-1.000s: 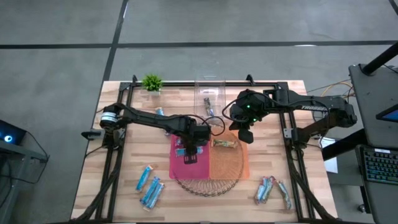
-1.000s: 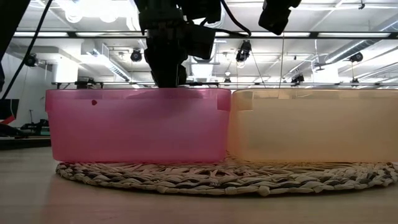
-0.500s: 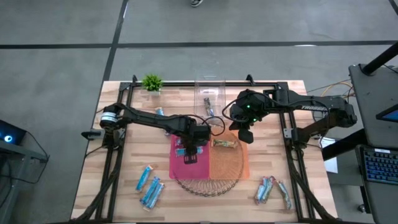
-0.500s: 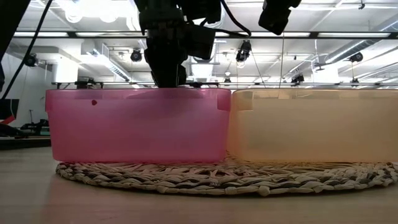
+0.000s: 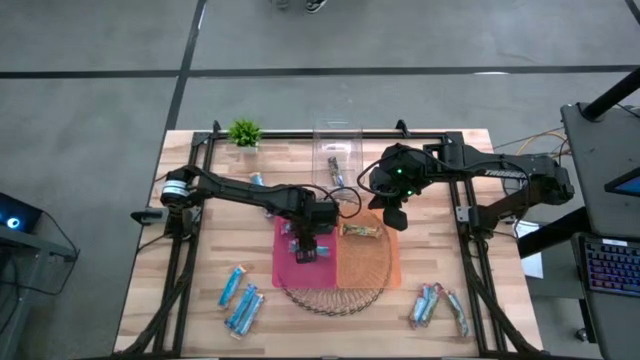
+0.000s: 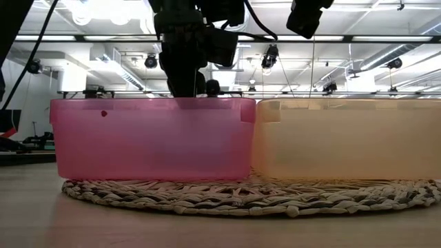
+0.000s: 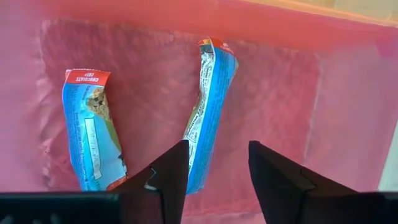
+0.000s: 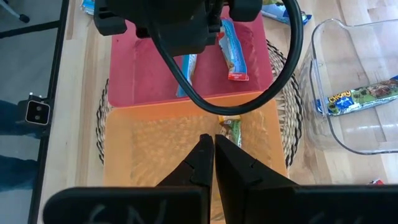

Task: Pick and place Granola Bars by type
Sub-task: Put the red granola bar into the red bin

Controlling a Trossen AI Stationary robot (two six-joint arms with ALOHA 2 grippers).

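Holding still, left gripper jaws gape empty above glossy blue bars in translucent pink bin.

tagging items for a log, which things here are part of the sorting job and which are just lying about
Job:
blue bars
green bar
pink bin
orange bin
clear tray
left gripper
right gripper

Lying about:
plant
woven mat
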